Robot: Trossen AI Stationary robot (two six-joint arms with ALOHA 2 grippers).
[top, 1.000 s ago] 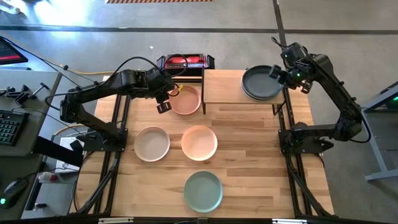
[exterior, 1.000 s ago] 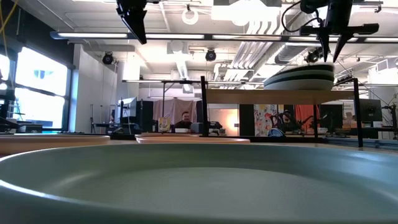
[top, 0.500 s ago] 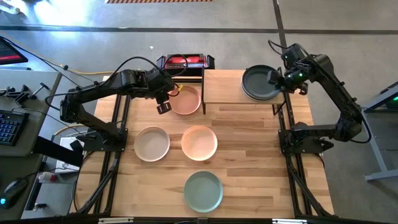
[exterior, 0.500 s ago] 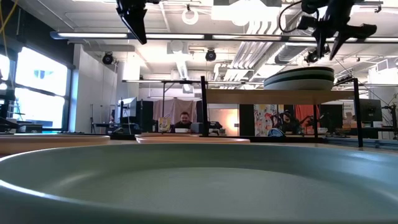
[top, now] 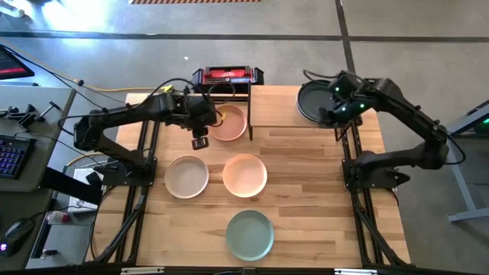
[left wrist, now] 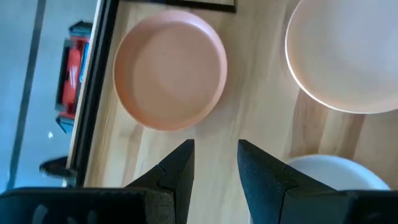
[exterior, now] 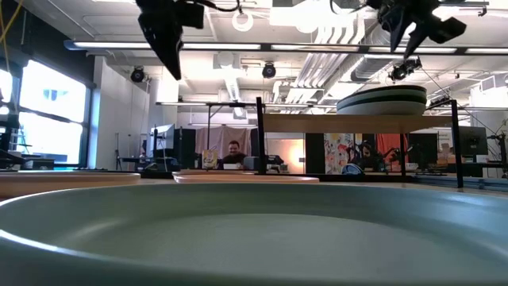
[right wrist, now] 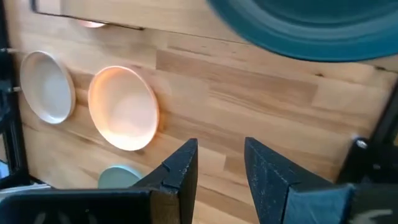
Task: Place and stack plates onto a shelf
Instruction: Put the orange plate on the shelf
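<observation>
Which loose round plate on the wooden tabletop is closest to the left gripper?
The terracotta pink plate, beside the shelf. The left gripper hovers just off its rim; the cream, peach and sage plates lie farther off.

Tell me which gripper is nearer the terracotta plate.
Left. The left gripper hovers at the terracotta plate's rim; the right gripper is across the shelf, by the dark stack.

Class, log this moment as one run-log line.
left pincer: open, beside terracotta plate | right pincer: open, empty, by stack on shelf
</observation>
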